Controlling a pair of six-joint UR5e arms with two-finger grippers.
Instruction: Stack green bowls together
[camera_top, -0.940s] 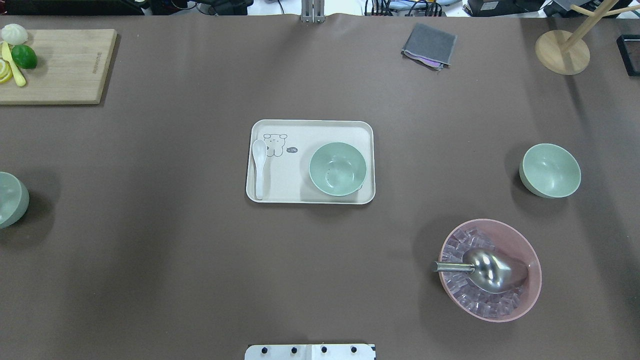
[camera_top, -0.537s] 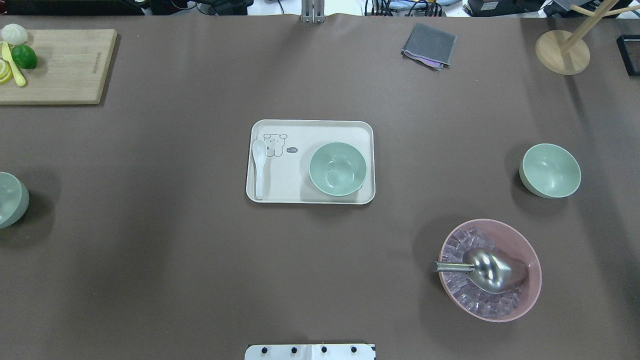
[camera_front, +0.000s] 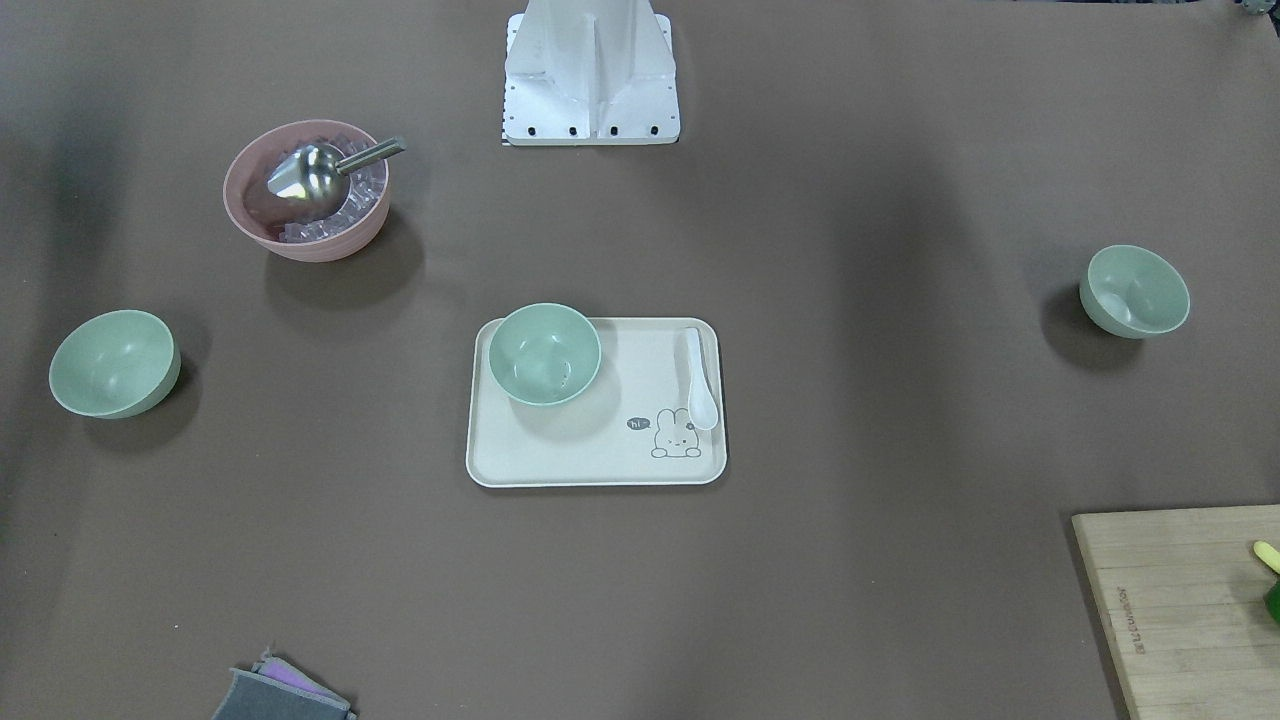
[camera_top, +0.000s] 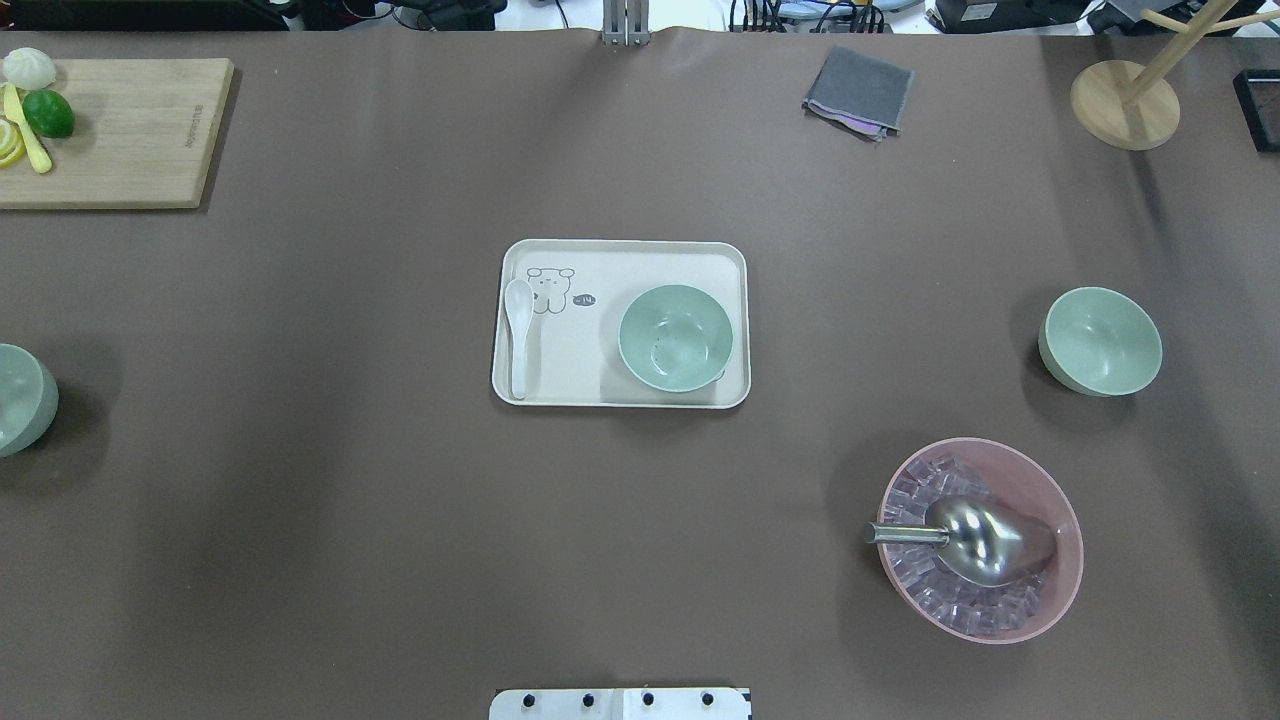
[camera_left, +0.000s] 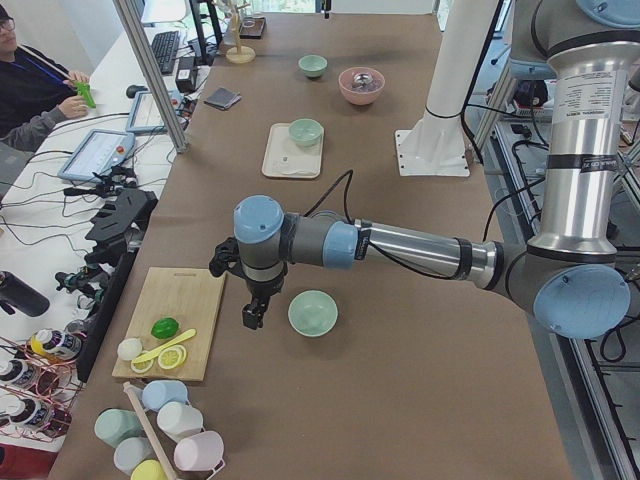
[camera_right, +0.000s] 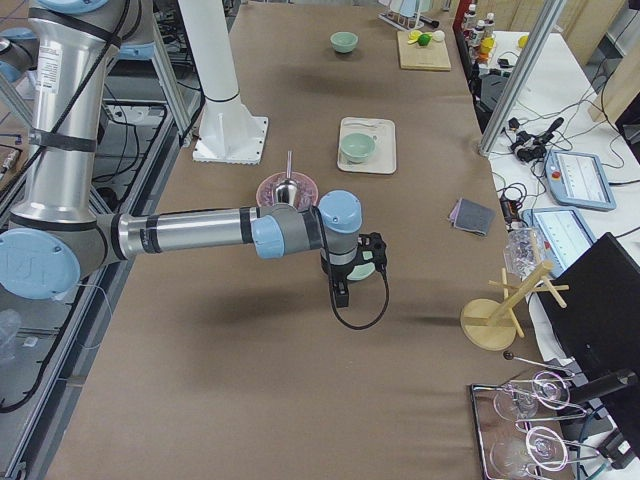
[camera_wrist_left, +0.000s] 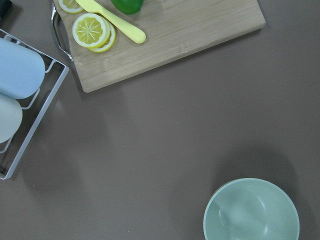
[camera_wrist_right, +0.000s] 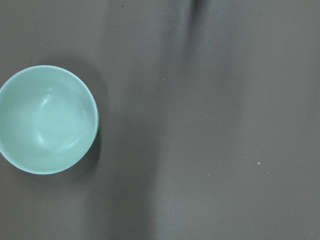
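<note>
Left gripper (camera_left: 252, 312) hangs beside left bowl (camera_left: 313, 313), right gripper (camera_right: 342, 292) near right bowl (camera_top: 1100, 341); cannot tell either's opening. Tray bowl (camera_top: 676, 338), central, likely stack base.

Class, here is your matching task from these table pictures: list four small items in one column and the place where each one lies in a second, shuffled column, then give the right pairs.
Column one
1. shiny metal scoop
2. white ceramic spoon
3. whole green lime
4. folded grey cloth

Column two
A. on the wooden cutting board
B. in the large pink plastic bowl
C. directly on the brown table top
D. on the cream rectangular tray

Pairs: 1-B, 2-D, 3-A, 4-C.
</note>
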